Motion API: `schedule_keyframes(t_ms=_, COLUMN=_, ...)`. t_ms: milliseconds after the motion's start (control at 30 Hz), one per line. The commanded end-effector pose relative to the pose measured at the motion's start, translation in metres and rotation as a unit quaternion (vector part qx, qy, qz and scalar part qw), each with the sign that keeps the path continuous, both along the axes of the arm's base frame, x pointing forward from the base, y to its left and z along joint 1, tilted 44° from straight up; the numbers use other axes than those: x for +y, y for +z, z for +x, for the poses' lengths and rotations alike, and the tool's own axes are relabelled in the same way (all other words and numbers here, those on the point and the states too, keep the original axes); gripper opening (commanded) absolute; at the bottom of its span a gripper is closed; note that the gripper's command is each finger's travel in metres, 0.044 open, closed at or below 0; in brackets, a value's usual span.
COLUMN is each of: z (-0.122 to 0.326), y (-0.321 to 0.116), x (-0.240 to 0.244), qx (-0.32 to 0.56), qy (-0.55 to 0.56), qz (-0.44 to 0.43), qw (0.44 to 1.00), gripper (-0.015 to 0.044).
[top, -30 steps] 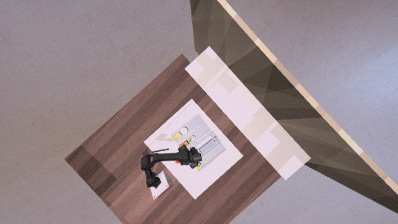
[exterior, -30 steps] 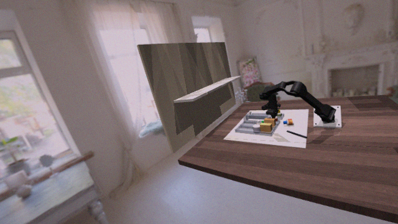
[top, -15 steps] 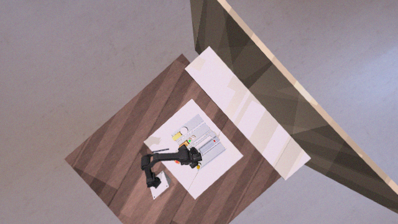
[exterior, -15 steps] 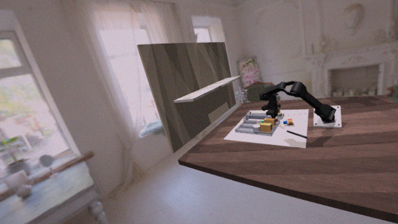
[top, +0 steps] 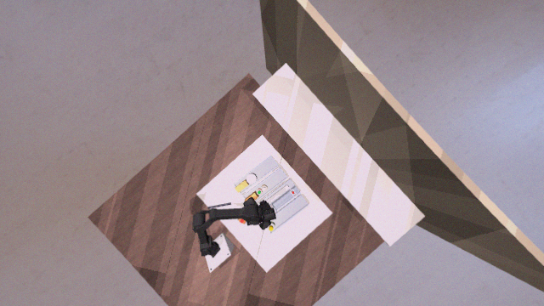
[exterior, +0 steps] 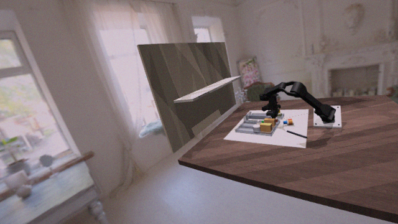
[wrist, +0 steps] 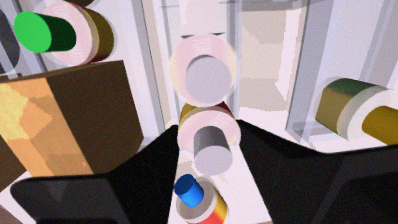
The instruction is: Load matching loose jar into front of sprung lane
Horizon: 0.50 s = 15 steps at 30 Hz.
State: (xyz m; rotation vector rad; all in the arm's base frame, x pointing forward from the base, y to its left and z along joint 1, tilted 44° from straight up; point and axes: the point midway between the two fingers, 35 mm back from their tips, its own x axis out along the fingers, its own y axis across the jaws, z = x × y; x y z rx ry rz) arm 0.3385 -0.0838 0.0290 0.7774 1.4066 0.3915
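My gripper [wrist: 207, 127] [exterior: 272, 115] is shut on a jar with a pale top and grey knob [wrist: 213, 152], at the front end of the sprung lane [wrist: 231, 22]. The jar is upright or nearly so; a strip of mustard and dark red shows behind its rim. A second jar with the same pale top and grey knob [wrist: 208, 79] stands in the lane directly behind it. Their rims look touching or nearly so in the wrist view. The pusher plate is mostly hidden behind the second jar. The held jar's base and the front stop are hidden, so floor contact cannot be told.
A green-knobbed jar [wrist: 32, 32] and an orange box [wrist: 30, 125] are left of the lane, a yellow-knobbed jar [wrist: 382, 125] right. A blue-knobbed jar [wrist: 189, 191] lies in front. A yellow box [exterior: 265, 127], white round item [exterior: 256, 127] and black stick [exterior: 296, 134] are farther off.
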Motion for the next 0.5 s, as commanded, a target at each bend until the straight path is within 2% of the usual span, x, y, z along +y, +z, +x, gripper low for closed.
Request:
schedule_keyframes(t_ms=0, z=0.0028, y=-0.0004, x=0.003, qx=-0.006, qy=-0.001, qz=0.003, qw=1.0, gripper=0.0)
schedule_keyframes(t_ms=467, z=0.0027, y=-0.0026, x=0.0053, qx=-0.006, qy=-0.001, qz=0.003, qw=1.0, gripper=0.0)
